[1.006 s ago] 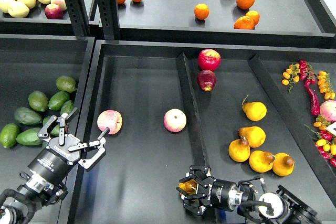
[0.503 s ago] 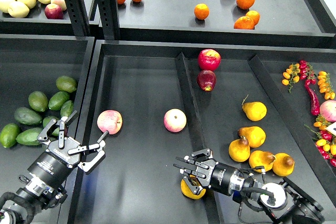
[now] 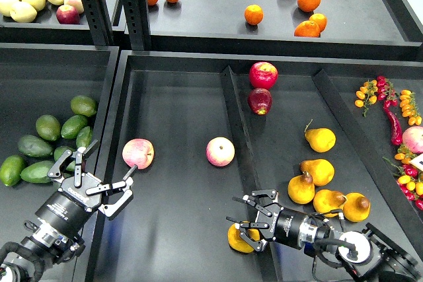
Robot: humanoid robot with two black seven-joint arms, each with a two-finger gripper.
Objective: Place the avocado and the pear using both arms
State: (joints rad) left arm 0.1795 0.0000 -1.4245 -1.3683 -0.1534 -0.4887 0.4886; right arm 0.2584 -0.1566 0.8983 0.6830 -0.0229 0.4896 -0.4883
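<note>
A yellow-orange pear [image 3: 238, 238] lies on the floor of the middle tray [image 3: 178, 123], against the centre divider near the front. My right gripper [image 3: 250, 224] is open just right of it, fingertips still close around its top and side, no grip. Several dark green avocados [image 3: 47, 127] lie in the left bin. My left gripper [image 3: 98, 177] is open and empty, hovering over the wall between the avocado bin and the middle tray, just right of the nearest avocado [image 3: 83, 137].
Two pink apples [image 3: 137, 153] [image 3: 220, 151] lie in the middle tray. Two red apples [image 3: 263, 74] and several pears [image 3: 320, 139] are in the right compartment. Oranges [image 3: 254, 14] sit on the back shelf. Peppers and berries [image 3: 391, 107] are at the far right.
My right gripper has opened and let go of the pear, which now rests on the tray floor. The gripper has drawn back to the right. My left arm has hardly moved.
</note>
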